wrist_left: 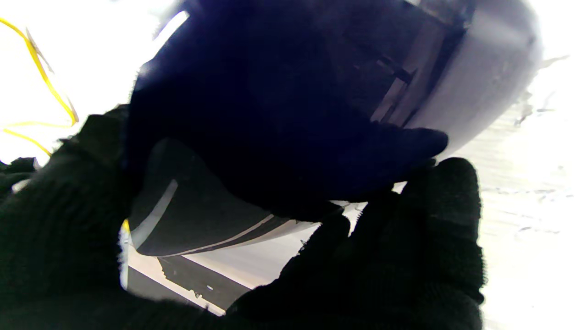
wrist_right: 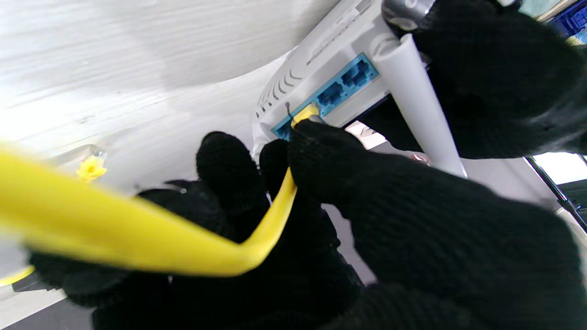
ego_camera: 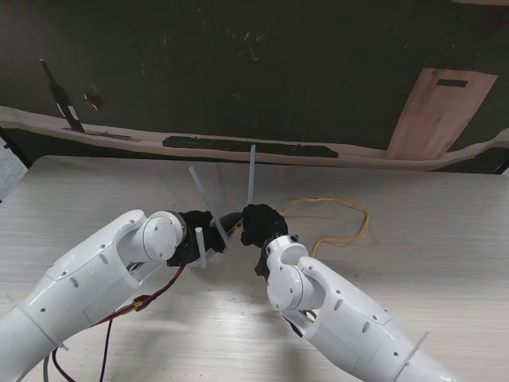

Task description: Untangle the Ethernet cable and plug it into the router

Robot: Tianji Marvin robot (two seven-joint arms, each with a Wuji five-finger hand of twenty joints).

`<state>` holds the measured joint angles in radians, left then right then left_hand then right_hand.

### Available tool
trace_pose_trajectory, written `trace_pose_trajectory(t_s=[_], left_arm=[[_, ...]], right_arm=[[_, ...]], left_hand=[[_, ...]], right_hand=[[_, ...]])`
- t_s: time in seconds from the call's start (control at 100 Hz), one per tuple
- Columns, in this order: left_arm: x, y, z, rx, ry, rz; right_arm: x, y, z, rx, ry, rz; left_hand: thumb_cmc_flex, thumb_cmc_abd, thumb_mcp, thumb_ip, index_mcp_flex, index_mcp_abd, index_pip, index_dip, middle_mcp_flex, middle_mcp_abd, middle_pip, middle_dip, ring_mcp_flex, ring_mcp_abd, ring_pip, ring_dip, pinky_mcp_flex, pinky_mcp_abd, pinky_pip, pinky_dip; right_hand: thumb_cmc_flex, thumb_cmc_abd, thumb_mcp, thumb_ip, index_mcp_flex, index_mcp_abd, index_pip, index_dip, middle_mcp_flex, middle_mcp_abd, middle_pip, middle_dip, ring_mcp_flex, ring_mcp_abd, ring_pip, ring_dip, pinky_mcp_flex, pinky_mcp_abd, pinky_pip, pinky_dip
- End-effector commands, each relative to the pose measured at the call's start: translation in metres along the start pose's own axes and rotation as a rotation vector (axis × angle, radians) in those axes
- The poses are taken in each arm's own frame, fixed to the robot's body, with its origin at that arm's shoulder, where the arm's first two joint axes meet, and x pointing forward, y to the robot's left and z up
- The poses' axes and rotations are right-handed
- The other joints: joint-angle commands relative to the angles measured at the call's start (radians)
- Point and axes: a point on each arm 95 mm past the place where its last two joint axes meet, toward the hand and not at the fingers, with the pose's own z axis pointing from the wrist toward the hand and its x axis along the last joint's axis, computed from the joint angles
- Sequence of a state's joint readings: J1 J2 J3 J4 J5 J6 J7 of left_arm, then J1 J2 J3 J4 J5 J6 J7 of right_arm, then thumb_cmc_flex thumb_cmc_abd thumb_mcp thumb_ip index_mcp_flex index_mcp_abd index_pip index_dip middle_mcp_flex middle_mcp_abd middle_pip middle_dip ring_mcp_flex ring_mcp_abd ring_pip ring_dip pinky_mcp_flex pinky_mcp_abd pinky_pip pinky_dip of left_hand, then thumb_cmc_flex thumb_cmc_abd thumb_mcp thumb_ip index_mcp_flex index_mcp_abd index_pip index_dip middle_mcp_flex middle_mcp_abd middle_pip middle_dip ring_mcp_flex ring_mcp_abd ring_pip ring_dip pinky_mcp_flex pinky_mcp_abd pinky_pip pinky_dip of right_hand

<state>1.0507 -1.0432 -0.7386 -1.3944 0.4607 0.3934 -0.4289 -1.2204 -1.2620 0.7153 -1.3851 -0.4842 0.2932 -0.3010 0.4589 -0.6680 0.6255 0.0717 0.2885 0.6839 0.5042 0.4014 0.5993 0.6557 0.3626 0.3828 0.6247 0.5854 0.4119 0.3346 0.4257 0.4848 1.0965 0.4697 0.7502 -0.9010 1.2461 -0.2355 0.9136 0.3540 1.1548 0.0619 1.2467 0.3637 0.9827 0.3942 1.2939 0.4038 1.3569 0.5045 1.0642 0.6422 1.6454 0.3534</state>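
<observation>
The white router (wrist_right: 321, 68) is held off the table between my two black-gloved hands, its row of blue ports (wrist_right: 341, 87) facing the right wrist camera. My left hand (ego_camera: 193, 235) is shut on the router's body beside a white antenna (wrist_right: 419, 107). My right hand (ego_camera: 261, 224) is shut on the yellow Ethernet cable (wrist_right: 192, 256) just behind its plug (wrist_right: 305, 113), which sits at the mouth of an end port. How deep the plug sits I cannot tell. In the stand view only the antennas (ego_camera: 208, 203) and part of the body show. Slack cable (ego_camera: 343, 216) loops on the table to the right.
Red and black wires (ego_camera: 147, 301) hang from my left forearm. A wooden board (ego_camera: 441, 111) leans at the back right, beyond the table's far edge (ego_camera: 238, 159). A small yellow and clear piece (wrist_right: 91, 167) lies on the table near the right hand.
</observation>
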Motion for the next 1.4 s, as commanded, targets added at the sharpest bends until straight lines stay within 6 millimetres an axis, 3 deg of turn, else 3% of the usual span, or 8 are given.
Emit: trace_pose_trajectory(t_s=[0.0, 0.21, 0.47, 0.76, 0.96, 1.39], left_arm=[[-0.019, 0.056, 0.009, -0.169, -0.05, -0.026], [-0.019, 0.056, 0.01, -0.176, -0.042, -0.022], [-0.018, 0.056, 0.011, -0.185, -0.034, -0.02], [-0.017, 0.056, 0.011, -0.197, -0.023, -0.029], [-0.016, 0.057, 0.012, -0.207, -0.015, -0.03], [-0.011, 0.059, 0.014, -0.229, -0.004, -0.025]], right_arm=[[0.004, -0.005, 0.0, 0.021, 0.008, 0.01], [0.006, -0.008, 0.003, 0.009, 0.013, 0.027], [0.009, -0.01, 0.006, -0.005, 0.017, 0.034], [0.008, -0.014, 0.01, -0.025, 0.001, 0.045], [0.009, -0.018, 0.012, -0.038, -0.002, 0.063], [0.014, -0.022, 0.014, -0.029, -0.003, 0.099]], left_hand=[[0.471, 0.218, 0.316, 0.035, 0.103, -0.441, 0.25, 0.057, 0.101, -0.414, 0.199, 0.083, 0.092, -0.277, 0.222, 0.061, -0.023, -0.245, -0.019, 0.018], [0.47, 0.22, 0.314, 0.042, 0.101, -0.444, 0.25, 0.057, 0.096, -0.418, 0.203, 0.079, 0.087, -0.274, 0.219, 0.061, -0.023, -0.248, -0.028, 0.015], [0.47, 0.22, 0.312, 0.045, 0.101, -0.445, 0.252, 0.058, 0.096, -0.416, 0.204, 0.077, 0.088, -0.277, 0.219, 0.061, -0.023, -0.248, -0.03, 0.015], [0.471, 0.219, 0.31, 0.045, 0.102, -0.446, 0.251, 0.058, 0.097, -0.416, 0.205, 0.076, 0.087, -0.277, 0.219, 0.061, -0.023, -0.248, -0.032, 0.014], [0.472, 0.217, 0.311, 0.045, 0.103, -0.445, 0.251, 0.057, 0.096, -0.416, 0.205, 0.076, 0.085, -0.276, 0.217, 0.06, -0.023, -0.248, -0.032, 0.014], [0.481, 0.224, 0.315, 0.048, 0.1, -0.443, 0.249, 0.057, 0.093, -0.412, 0.205, 0.075, 0.087, -0.275, 0.219, 0.061, -0.023, -0.248, -0.032, 0.014]], right_hand=[[0.036, 0.005, 0.051, -0.005, 0.03, -0.003, 0.037, 0.026, 0.091, 0.065, 0.032, 0.004, 0.001, -0.086, 0.033, 0.028, 0.032, 0.01, 0.076, 0.019], [0.051, -0.014, 0.072, 0.022, 0.039, -0.005, 0.032, 0.085, 0.109, 0.086, 0.077, 0.029, 0.005, -0.147, 0.101, 0.064, 0.053, -0.058, 0.127, 0.082], [0.073, -0.013, 0.088, 0.03, 0.048, 0.022, 0.018, 0.122, 0.136, 0.106, 0.09, 0.033, 0.008, -0.175, 0.134, 0.093, 0.06, -0.081, 0.137, 0.142], [0.063, -0.11, 0.201, 0.119, 0.093, -0.054, 0.03, 0.236, 0.182, 0.095, 0.141, 0.039, 0.012, -0.244, 0.188, 0.145, 0.07, -0.138, 0.145, 0.215], [0.067, -0.123, 0.217, 0.138, 0.112, -0.082, 0.023, 0.259, 0.192, 0.097, 0.145, 0.027, 0.012, -0.249, 0.194, 0.159, 0.072, -0.153, 0.148, 0.233], [0.096, -0.115, 0.193, 0.126, 0.125, -0.06, -0.017, 0.264, 0.208, 0.111, 0.108, 0.014, 0.011, -0.215, 0.164, 0.16, 0.068, -0.122, 0.121, 0.256]])
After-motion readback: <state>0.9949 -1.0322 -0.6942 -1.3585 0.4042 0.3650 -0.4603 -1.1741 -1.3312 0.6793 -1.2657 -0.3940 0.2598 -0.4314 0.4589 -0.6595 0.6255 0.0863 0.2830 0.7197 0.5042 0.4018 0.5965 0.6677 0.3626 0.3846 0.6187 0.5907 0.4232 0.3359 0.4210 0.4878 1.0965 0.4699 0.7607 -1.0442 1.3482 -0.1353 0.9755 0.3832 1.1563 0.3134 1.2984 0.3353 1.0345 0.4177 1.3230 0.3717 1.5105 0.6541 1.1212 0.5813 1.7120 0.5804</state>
